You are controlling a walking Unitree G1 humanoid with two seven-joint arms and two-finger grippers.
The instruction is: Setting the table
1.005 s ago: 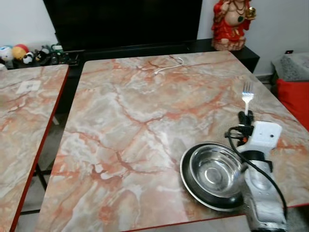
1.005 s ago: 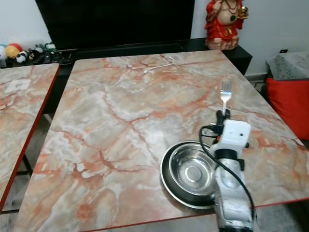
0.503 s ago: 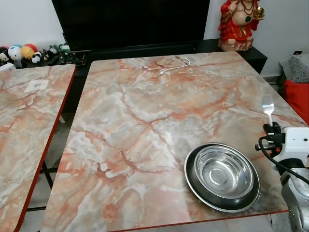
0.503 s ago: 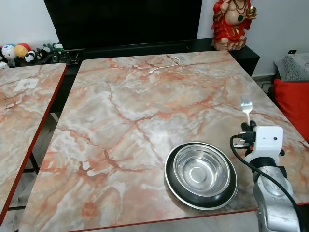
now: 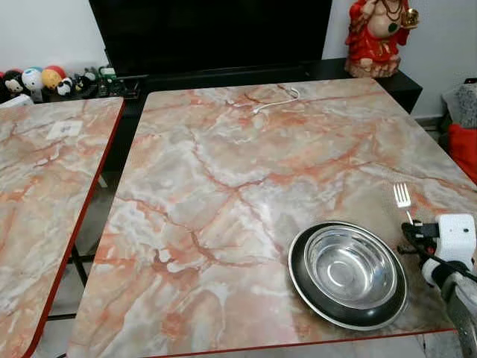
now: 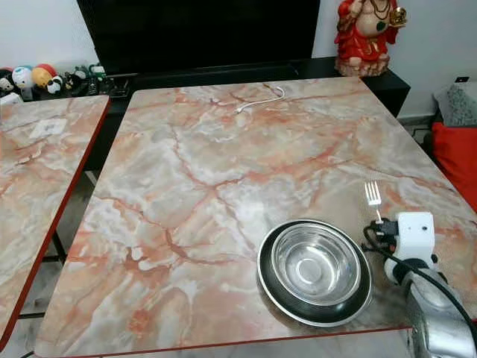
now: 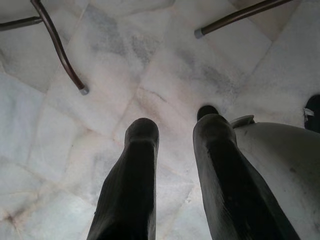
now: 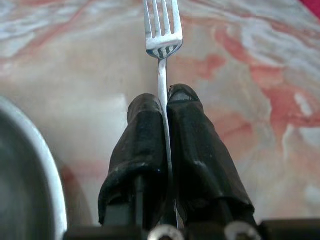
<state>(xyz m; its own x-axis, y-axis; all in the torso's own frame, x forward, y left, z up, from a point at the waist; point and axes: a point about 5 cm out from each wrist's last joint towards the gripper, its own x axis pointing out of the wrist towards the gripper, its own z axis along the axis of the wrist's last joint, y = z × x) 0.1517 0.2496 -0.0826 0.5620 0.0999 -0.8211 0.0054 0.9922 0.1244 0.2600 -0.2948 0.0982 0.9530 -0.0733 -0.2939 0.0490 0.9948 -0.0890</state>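
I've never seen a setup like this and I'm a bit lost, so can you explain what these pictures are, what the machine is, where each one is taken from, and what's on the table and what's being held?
This is a walking humanoid robot setting a table. Two pictures come from a stereo camera on its head, looking down at a marble-patterned table. The other two come from cameras on its wrists, each looking along that hand's two black fingers.

On the table near the front edge sits a steel bowl nested in a dark plate. A white cable lies at the far end. Behind stand a red figurine and some small toys.

The right hand is beside the bowl, fingers closed on the handle of a fork, tines pointing away from it. The left hand hangs idle over the pale floor, fingers apart, holding nothing.
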